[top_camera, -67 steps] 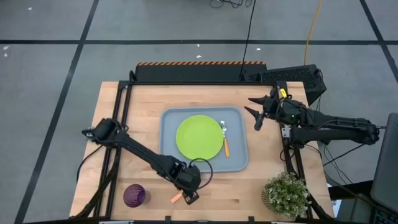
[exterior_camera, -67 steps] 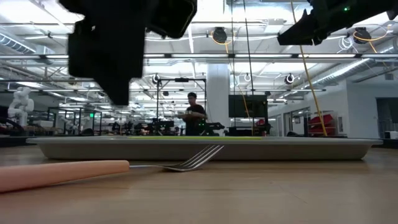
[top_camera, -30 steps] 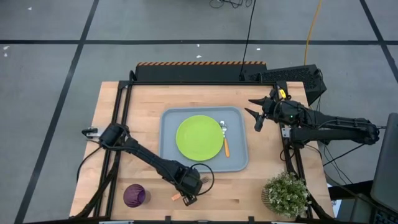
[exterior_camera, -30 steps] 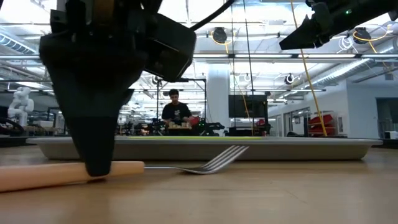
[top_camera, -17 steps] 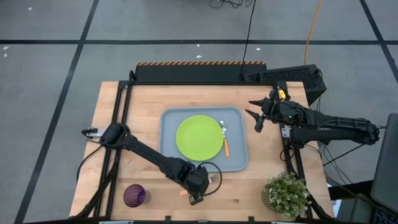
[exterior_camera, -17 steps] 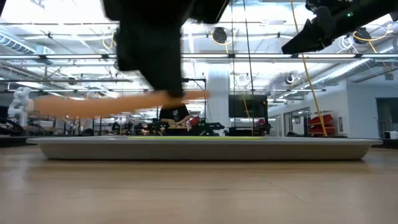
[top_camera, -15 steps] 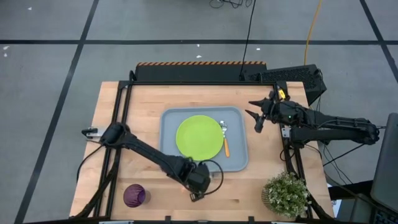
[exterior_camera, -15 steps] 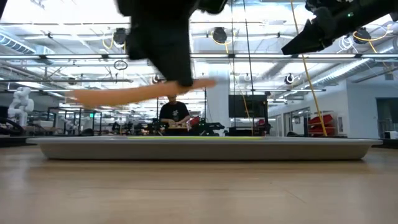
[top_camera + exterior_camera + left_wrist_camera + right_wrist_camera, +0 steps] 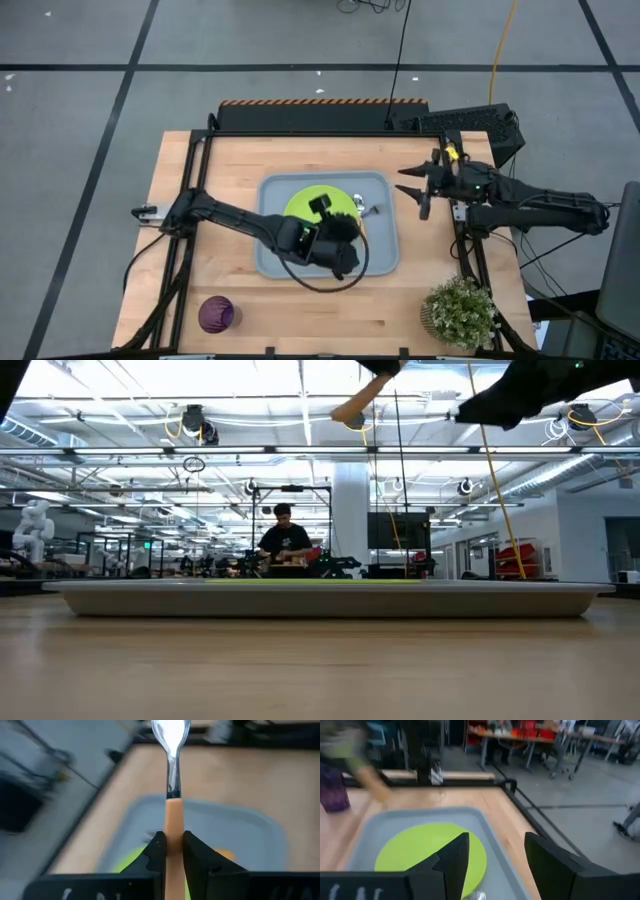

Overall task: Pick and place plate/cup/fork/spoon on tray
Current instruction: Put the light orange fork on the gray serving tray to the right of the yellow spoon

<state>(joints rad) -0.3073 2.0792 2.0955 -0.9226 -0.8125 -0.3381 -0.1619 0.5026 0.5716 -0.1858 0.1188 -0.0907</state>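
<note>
Left wrist view — fork (image 9: 173,820) between tool (image 9: 170,851) fingers

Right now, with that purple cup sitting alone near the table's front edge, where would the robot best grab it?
Probably by its rim, coming straight down. The cup appears to stand upright with its round mouth facing up and nothing beside it, so one finger could slip inside the wall and one outside. The left gripper is nearer, but it holds the fork.

Fork (image 9: 173,795) lifted, now above tray (image 9: 272,262).
</note>
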